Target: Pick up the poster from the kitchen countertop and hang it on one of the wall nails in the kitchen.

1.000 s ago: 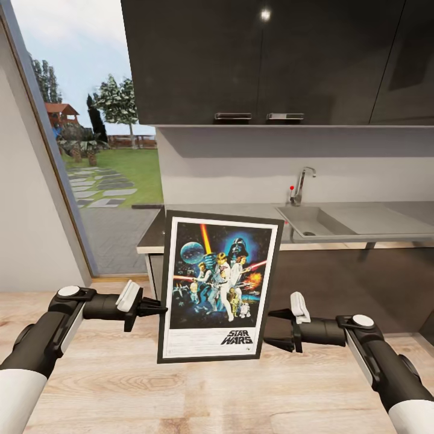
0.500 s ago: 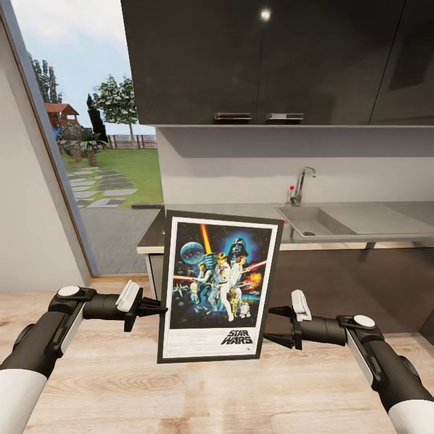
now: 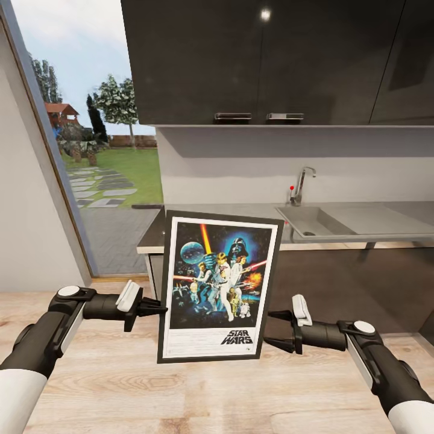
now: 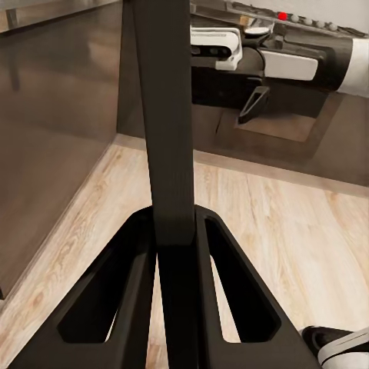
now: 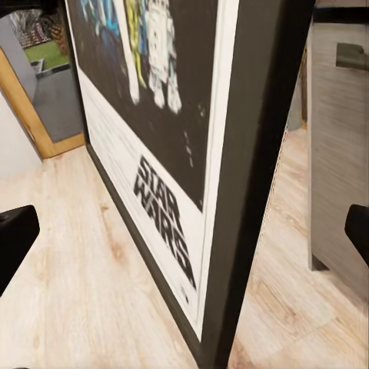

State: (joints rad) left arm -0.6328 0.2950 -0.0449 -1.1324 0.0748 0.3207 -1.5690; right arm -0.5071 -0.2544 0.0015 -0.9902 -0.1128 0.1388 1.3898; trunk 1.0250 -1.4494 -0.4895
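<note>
Window: upper left of the head view, a tall glass pane showing lawn, stepping stones and trees.
Left gripper: lower left of centre in the head view, arm reaching in from the bottom left corner; its black fingers are pinched on the left edge of the poster's frame, one to each side of it, as the left wrist view shows close up.
Poster: centre of the head view, held off the floor in front of the counter, upright in portrait and leaning slightly clockwise.
Poster look: black frame, white border, dark blue artwork with a planet, a beam of light, a dark helmeted head and a cluster of pale figures; black "STAR WARS" logo in the white band at the bottom. In the right wrist view the logo and a small white robot figure show at a steep angle.
Floor: pale wood planks across the bottom of the head view.
Right gripper: lower right of centre in the head view, fingers spread wide apart, tips just beside the poster's right edge and clear of it.
Counter: middle right of the head view, grey slab behind the poster, with dark cabinets below.
Sink: set in the counter, right of centre, a tap behind it.
Upper cabinets: dark, across the top.
</note>
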